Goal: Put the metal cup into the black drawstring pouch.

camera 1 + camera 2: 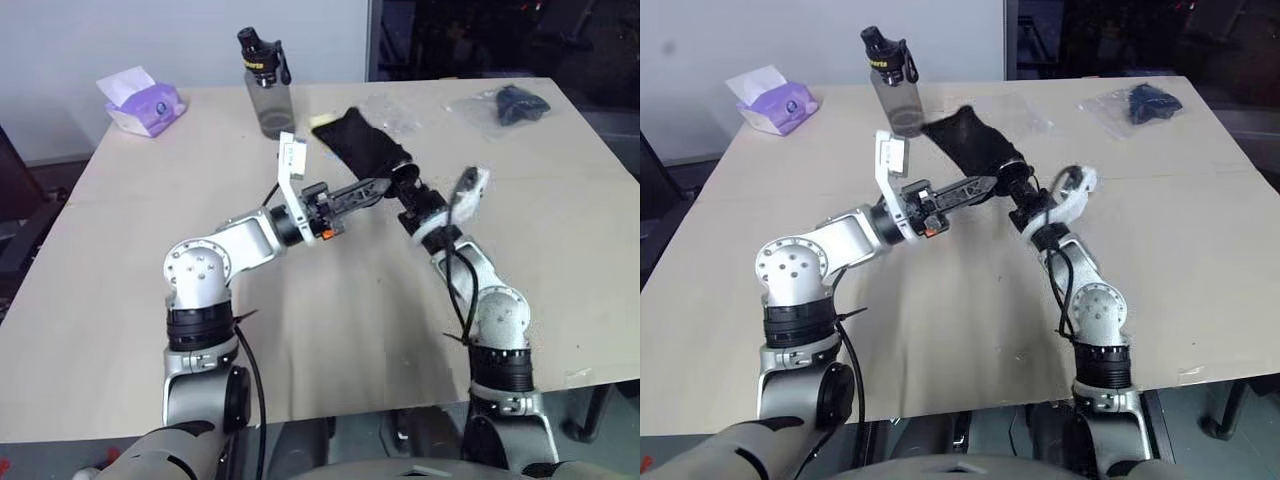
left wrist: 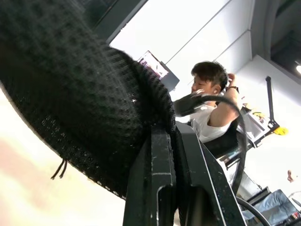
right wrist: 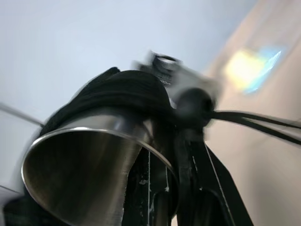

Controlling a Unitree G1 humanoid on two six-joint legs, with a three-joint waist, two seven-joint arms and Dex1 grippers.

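The black drawstring pouch (image 1: 362,145) hangs lifted above the middle of the table, wrinkled and slanting up to the left. My left gripper (image 1: 383,186) comes in from the left and is shut on the pouch's lower edge; its fingers (image 2: 160,188) pinch the black mesh fabric (image 2: 70,94). My right gripper (image 1: 405,188) meets it from the right, shut on the metal cup (image 3: 80,179). The cup's shiny open rim faces the right wrist camera. Its far end is covered by the pouch fabric (image 3: 117,89). In the head views the cup's rim shows at the pouch's mouth, between the grippers.
A grey translucent bottle (image 1: 265,85) with a black cap stands just behind the pouch. A purple tissue pack (image 1: 145,100) lies at the far left corner, and a dark item in a clear plastic bag (image 1: 515,105) at the far right. A seated person (image 2: 211,103) shows in the left wrist camera.
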